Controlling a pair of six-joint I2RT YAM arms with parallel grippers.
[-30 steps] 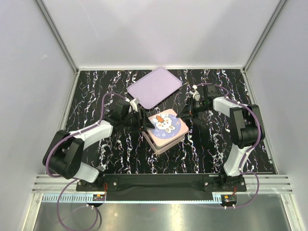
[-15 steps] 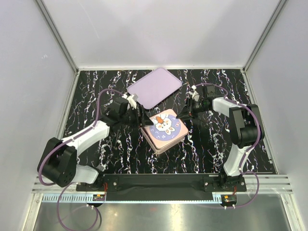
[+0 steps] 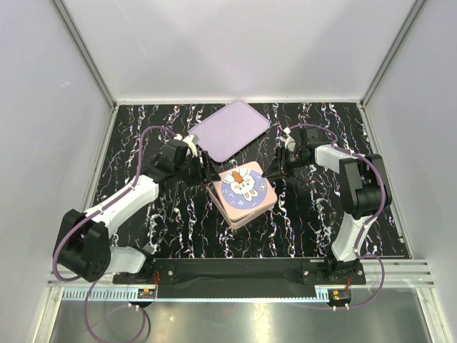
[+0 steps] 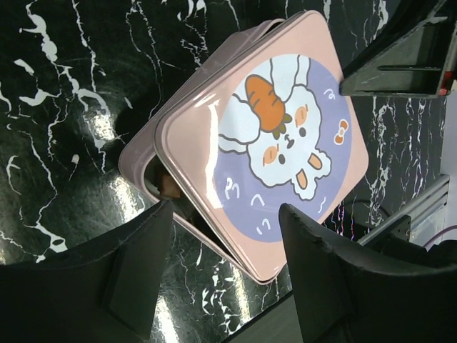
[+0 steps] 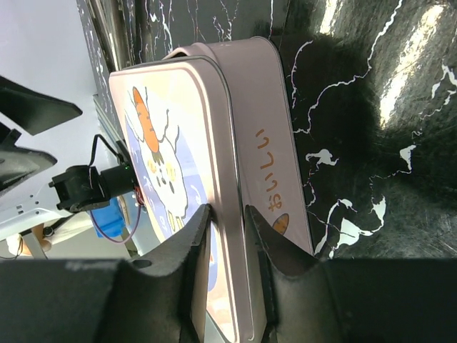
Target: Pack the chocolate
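I work over a black, white-veined marble-look table point(image 3: 321, 214). A lilac rounded-rectangle plastic tray point(image 3: 230, 130) lies at its far middle, apart from the job.

Nearer and central sits the pink square metal tin point(image 5: 275, 128). The pink square lid with the bunny picture point(image 3: 246, 187) rests on it, skewed and not seated. A strip of the tin's rim shows past the lid on the left, and the left wrist view shows a dark gap under the lid's left corner.

My left gripper point(image 3: 207, 175) is at the tin's left side with its jaws well apart and holding nothing. The lid's corner lies below the fingers.

My right gripper point(image 3: 270, 171) is at the far-right edge. Its fingers are only narrowly apart with the lid's rim in the slot, and I cannot tell whether the pads are pressing on it.

The chocolate point(image 4: 170, 187) is inside the tin. One dark brown piece shows through that gap and the rest is hidden under the lid.

I judge packing nearly done, with closing the lid the step in hand. To do it well, I should:
- Turn the lid square to the tin before pushing down.
- Steady the tin from the left so it cannot slide.
- Lower both sides evenly, so no corner rides up on the rim.
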